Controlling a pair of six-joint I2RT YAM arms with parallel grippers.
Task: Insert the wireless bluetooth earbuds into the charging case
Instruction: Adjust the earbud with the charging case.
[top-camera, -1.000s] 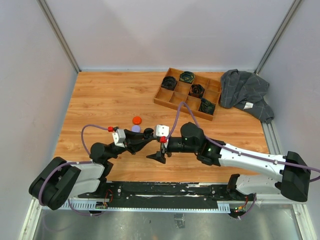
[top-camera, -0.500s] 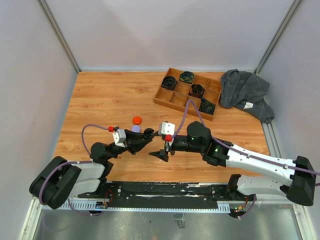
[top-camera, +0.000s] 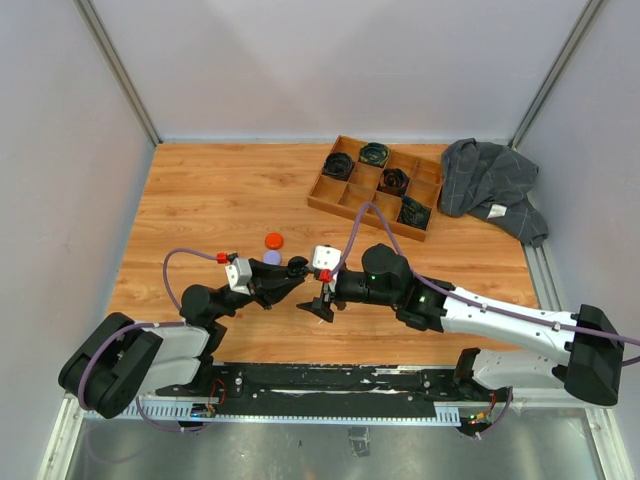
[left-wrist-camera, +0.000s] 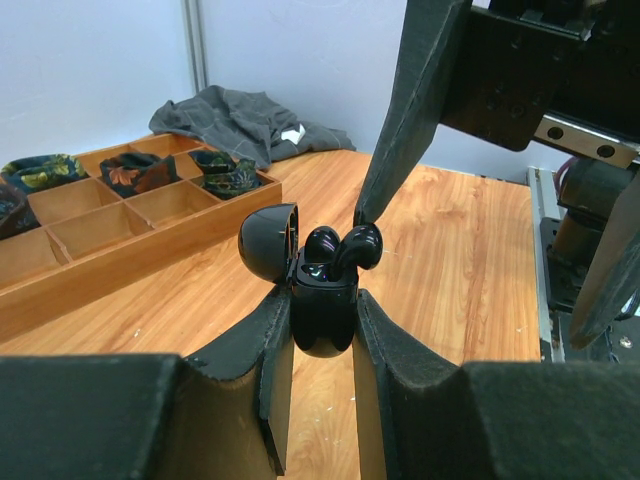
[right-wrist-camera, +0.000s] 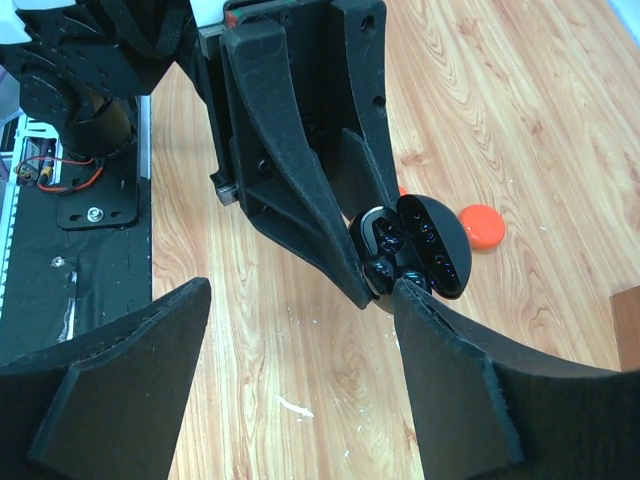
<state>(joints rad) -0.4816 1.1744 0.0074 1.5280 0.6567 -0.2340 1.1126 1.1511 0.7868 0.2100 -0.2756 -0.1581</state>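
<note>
My left pincer (left-wrist-camera: 321, 297) is clenched on the open charging case (left-wrist-camera: 322, 330) held up above the counter. 2 black earbuds (left-wrist-camera: 358, 248) sit in it, 1 riding high. The right pincer (top-camera: 322, 300) is spread, reaching in from the right with 1 fingertip just above that bud. I reckon it wants a downward nudge.

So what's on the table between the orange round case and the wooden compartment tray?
Nothing: in the top view, only bare tabletop runs from the orange round case to the wooden tray.
</note>
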